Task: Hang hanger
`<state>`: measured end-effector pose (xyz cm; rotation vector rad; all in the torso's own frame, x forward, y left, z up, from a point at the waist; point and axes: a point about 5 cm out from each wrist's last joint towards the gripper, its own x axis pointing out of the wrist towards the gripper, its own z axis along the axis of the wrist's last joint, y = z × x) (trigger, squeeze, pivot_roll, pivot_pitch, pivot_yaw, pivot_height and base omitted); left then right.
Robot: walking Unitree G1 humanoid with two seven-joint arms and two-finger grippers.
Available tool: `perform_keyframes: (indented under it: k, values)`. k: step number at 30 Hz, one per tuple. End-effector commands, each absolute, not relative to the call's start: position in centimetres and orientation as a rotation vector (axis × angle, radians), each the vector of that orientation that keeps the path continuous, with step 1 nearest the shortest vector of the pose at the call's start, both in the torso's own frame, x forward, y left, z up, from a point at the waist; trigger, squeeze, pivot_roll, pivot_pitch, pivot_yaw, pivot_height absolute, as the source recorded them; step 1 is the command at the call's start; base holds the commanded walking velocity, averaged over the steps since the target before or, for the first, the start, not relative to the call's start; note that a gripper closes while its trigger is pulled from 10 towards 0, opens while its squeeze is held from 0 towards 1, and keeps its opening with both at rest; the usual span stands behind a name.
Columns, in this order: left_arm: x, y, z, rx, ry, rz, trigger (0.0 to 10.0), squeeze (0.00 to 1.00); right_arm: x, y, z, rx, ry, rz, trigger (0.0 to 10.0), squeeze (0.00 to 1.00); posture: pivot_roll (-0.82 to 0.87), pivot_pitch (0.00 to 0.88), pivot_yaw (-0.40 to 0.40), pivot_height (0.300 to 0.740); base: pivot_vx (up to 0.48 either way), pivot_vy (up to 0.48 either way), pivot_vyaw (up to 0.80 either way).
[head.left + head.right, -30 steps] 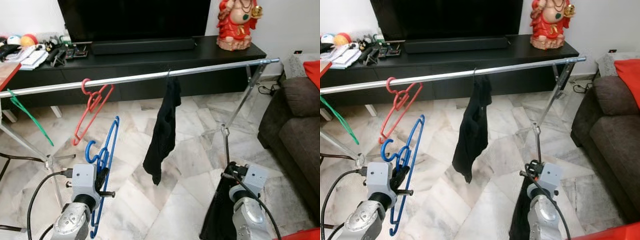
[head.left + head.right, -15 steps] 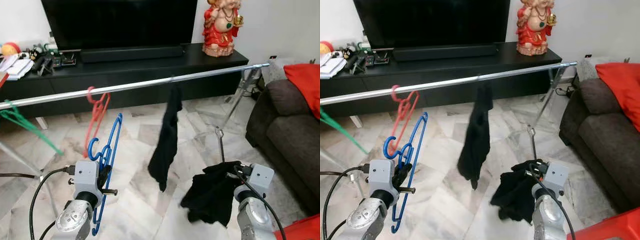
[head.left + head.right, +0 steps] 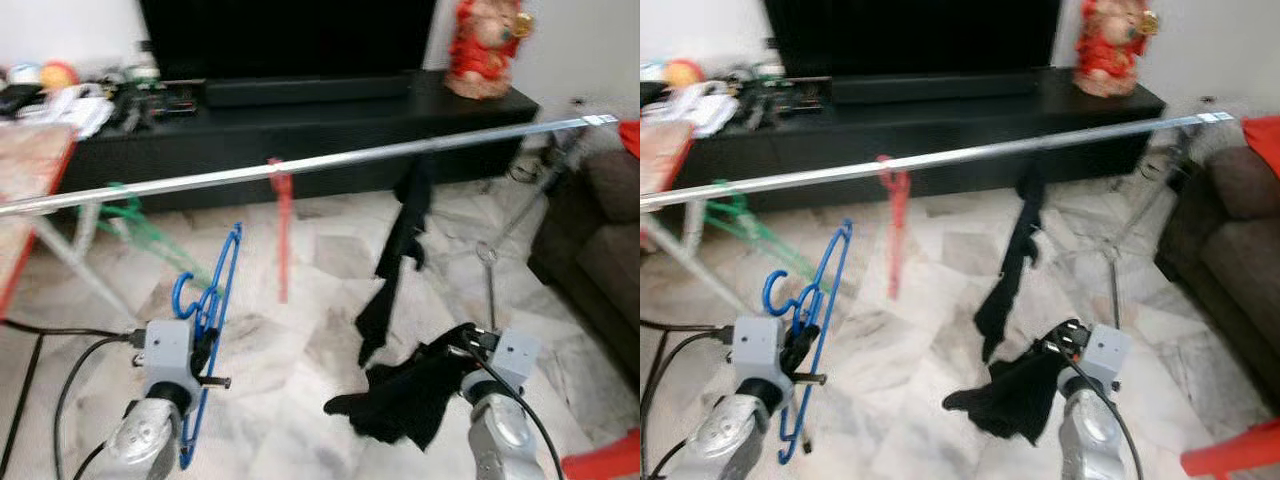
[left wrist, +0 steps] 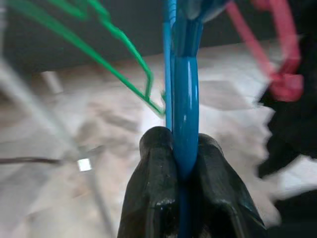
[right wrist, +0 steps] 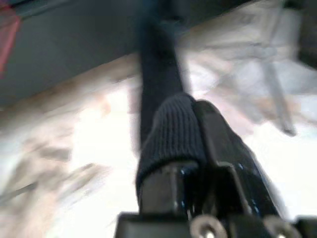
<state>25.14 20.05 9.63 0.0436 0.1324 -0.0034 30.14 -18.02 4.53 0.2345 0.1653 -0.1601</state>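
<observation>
A long black TV console (image 3: 300, 120) runs along the wall, carrying a dark television (image 3: 290, 40) with a soundbar (image 3: 305, 92) in front of it. At its right end stands a red figurine (image 3: 488, 50); small clutter (image 3: 70, 95) covers its left end. A dark brown sofa (image 3: 595, 250) sits on the right, on the marble floor (image 3: 300, 420).

Glossy blue plastic hanger (image 4: 184, 119), smooth, pinched between matt black rubbery fingers (image 4: 156, 188). Ribbed knit black cloth (image 5: 171, 134), soft and matt. Shiny bare metal rail (image 3: 330, 162). Polished veined marble floor (image 3: 300, 400). Glossy black TV cabinet (image 3: 300, 110). Thin green plastic hanger (image 4: 109, 47).
</observation>
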Motion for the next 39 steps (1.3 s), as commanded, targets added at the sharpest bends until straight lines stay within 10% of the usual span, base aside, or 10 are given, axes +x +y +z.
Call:
perform_keyframes:
  k: [1,39]
  values:
    - [25.03,19.44,9.53,0.033,0.139,-0.028,10.0,0.00,30.29,-18.92,5.16,0.220,0.134,-0.178,10.0,0.00,0.05,0.145,-0.016,0.740,0.000,0.000,0.00]
    - [24.78,19.15,9.69,0.035,0.135,-0.034,10.0,0.00,30.60,-18.72,5.45,0.215,0.130,-0.167,10.0,0.00,0.06,0.152,-0.027,0.740,-0.246,0.000,0.00]
